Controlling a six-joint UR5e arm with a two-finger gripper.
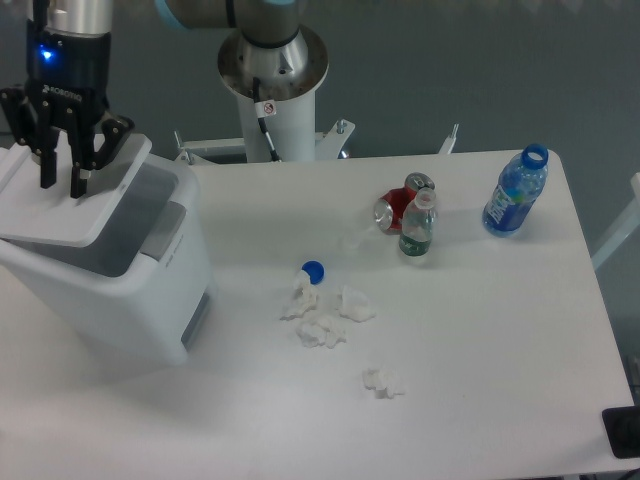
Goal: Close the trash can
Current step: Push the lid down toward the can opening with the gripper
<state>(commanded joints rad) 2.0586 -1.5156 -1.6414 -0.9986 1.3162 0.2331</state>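
Note:
The trash can [120, 285] is a large white bin at the table's left side. Its flat white lid [95, 215] is tilted and partly raised, and the grey inside shows under its right edge. A grey latch strip [163, 235] runs along the right rim. My gripper [62, 187] points down onto the lid's top surface, its dark fingers [77, 180] a small gap apart with nothing between them. Whether the fingertips touch the lid is not clear.
The arm's base column [272, 75] stands behind the table. A crushed red can [393, 211], a small clear bottle [417, 228] and a blue bottle [516, 192] stand at the right. A blue cap [313, 270] and crumpled tissues [324, 317] lie mid-table.

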